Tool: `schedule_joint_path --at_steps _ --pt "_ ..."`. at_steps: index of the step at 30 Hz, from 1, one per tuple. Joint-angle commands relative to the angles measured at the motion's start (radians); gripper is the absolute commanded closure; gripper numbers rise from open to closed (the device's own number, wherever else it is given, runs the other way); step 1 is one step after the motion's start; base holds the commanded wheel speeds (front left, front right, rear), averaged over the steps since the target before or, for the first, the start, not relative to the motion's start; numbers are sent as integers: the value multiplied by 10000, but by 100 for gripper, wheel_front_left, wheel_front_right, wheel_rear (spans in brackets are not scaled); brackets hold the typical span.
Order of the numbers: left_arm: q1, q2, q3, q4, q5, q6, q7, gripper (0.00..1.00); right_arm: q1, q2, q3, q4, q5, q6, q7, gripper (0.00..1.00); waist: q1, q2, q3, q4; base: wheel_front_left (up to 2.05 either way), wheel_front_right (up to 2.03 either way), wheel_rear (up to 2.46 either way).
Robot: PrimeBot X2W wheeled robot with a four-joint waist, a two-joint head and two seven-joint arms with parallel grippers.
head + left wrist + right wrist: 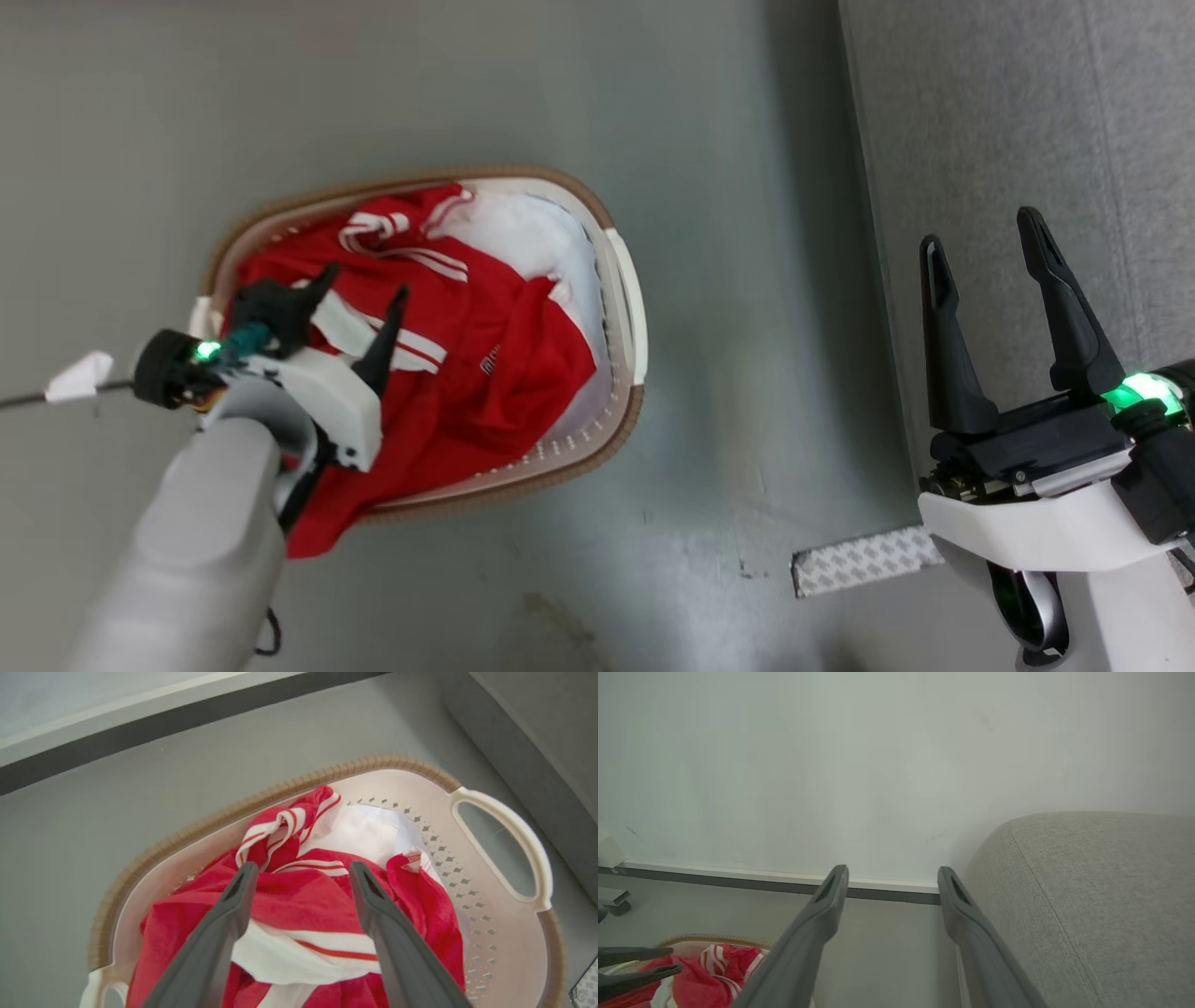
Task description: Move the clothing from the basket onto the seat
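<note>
The red clothing [485, 373] with white stripes lies heaped in the cream basket [624, 280] on the floor, one red corner hanging over the near rim. My left gripper [366, 282] hangs open over the pile's left part, nothing between its fingers. In the left wrist view the clothing [322, 900] shows between that gripper's [303, 870] spread fingers, inside the basket [514, 826]. My right gripper [982, 235] stands open and empty over the edge of the grey seat [1046, 112]. The right wrist view has that gripper [892, 873] beside the seat [1087, 896], the clothing [710, 975] low at left.
Grey floor [747, 448] lies between basket and seat. A strip of patterned tape [864, 558] is stuck on the floor near the seat's corner. A pale wall with a dark baseboard [738, 882] runs behind. A small white tag on a thin cable [79, 375] lies left of the basket.
</note>
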Motion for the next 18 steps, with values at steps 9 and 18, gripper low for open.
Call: schedule_joint_path --at_steps 9,18 --pt "-862 253 -20 1503 -235 17 217 0 -309 -10 119 34 205 -21 0 0 -4 0 642 -341 0 0 0" --pt "-1167 178 -78 2194 -414 107 158 0 -196 -12 107 87 312 -21 0 0 -4 0 677 -366 0 0 0"
